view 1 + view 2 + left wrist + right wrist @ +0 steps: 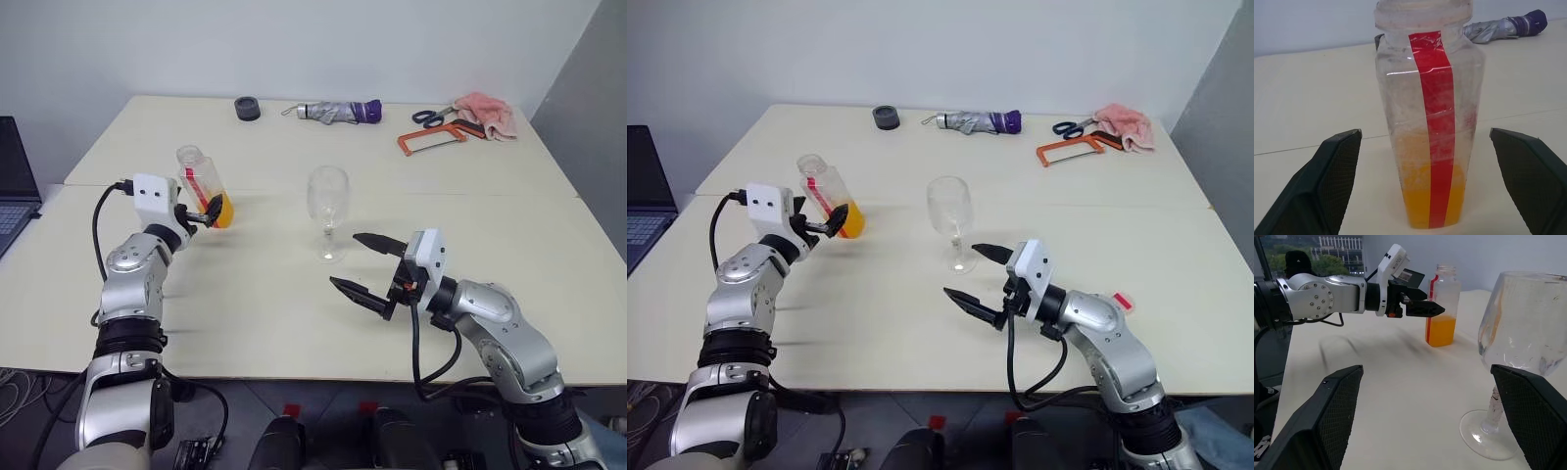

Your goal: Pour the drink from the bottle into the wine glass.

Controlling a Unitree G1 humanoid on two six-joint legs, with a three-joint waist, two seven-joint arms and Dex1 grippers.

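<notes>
— Pale tabletop runs from wall to near edge, with a seam across the middle. What's hard to read from your side?

— From where I sit, the bottle's foot is partly covered by my left gripper in the head views, so I can't say whether a finger brushes it. On the left wrist camera both fingers stand wide apart on either side of the bottle, clear of it. A laptop is cut off at the left edge.

— And the contents?

— I see the drink filling only the bottom part of the bottle; above that it's clear, neck uncapped. The wine glass stands upright near the table's middle, bowl empty.

— Right side?

— My right gripper hovers just in front of the glass, fingers spread wide, holding nothing. At the far edge I make out a folded umbrella, a dark ring-shaped thing, scissors, an orange hacksaw and a pink cloth
</notes>
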